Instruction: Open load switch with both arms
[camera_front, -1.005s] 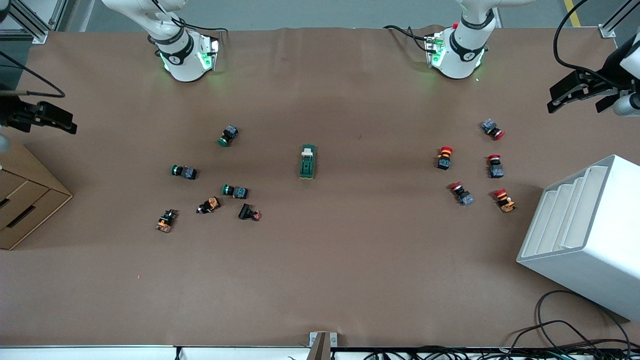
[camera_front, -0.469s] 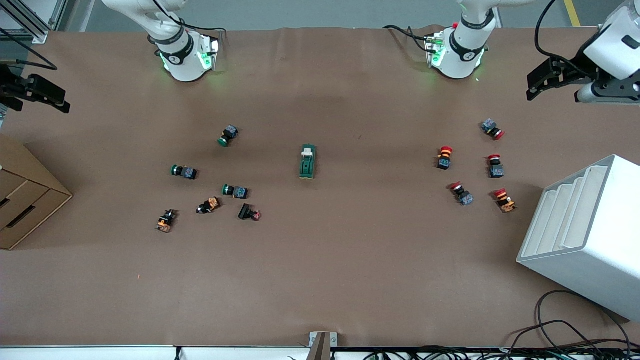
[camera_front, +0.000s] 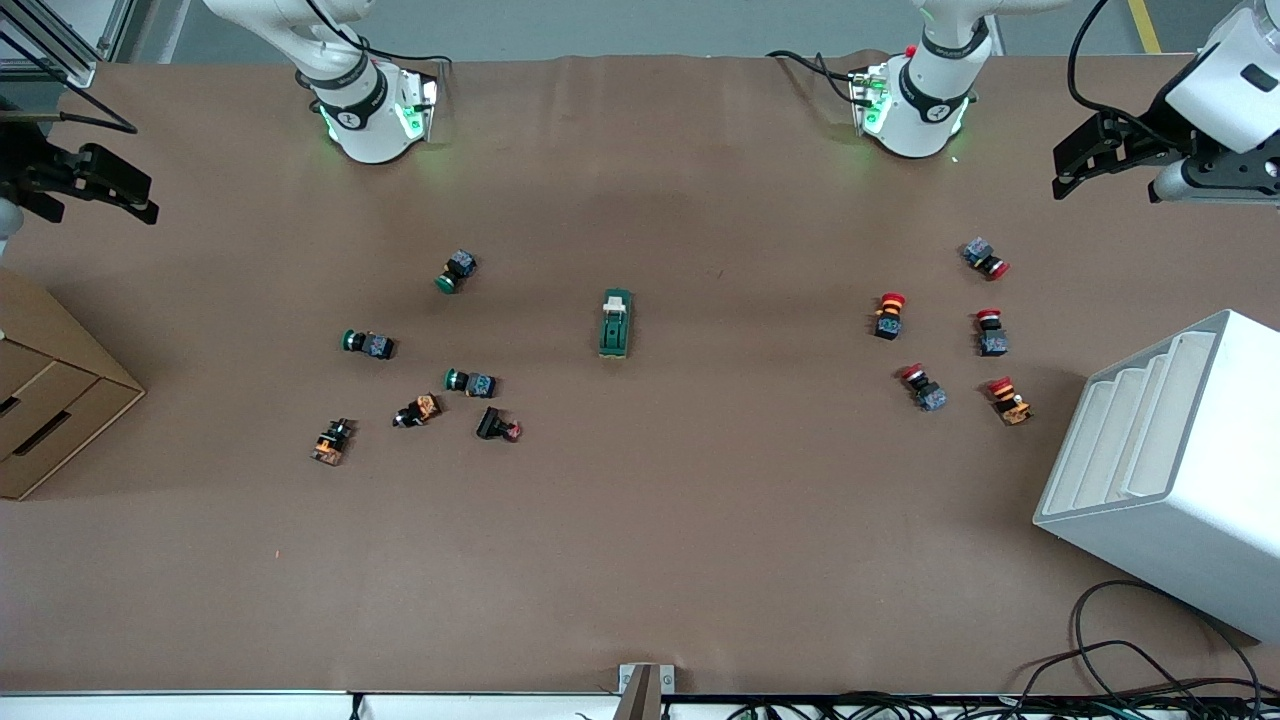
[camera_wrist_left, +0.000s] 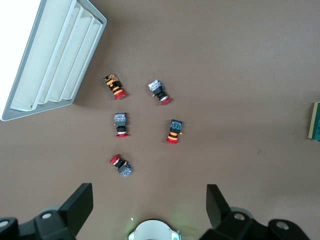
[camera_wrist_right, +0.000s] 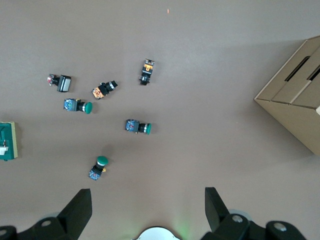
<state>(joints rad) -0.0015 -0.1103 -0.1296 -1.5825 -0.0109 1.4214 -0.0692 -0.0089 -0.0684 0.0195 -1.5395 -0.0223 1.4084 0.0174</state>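
Load switch (camera_front: 615, 323) flat on the brown table (camera_front: 700, 520), at the middle of the front frame. Long axis up and down that frame, cream end toward the robots' bases, dark green body toward the camera.

Left gripper (camera_front: 1062, 178) up in the air at the upper corner of the frame at the left arm's end, over the table's edge, fingers spread wide and holding nothing. Right gripper (camera_front: 142, 200) mirrored at the upper corner at the right arm's end, likewise spread and empty. Same in both wrist frames: left gripper (camera_wrist_left: 150, 200) and right gripper (camera_wrist_right: 148, 200) with a broad gap at the lower edge, and the switch only a sliver at the frame's side edge (camera_wrist_left: 316, 121) (camera_wrist_right: 7, 141).

Well apart from both grippers, then, about midway between them, with neither arm clearly nearer. Lies inward and lower in the front frame from each. Probably calls for a reach in from both ends, crossing the red push buttons (camera_front: 940, 330) and the green push buttons (camera_front: 440, 330), then closing across the narrow width.
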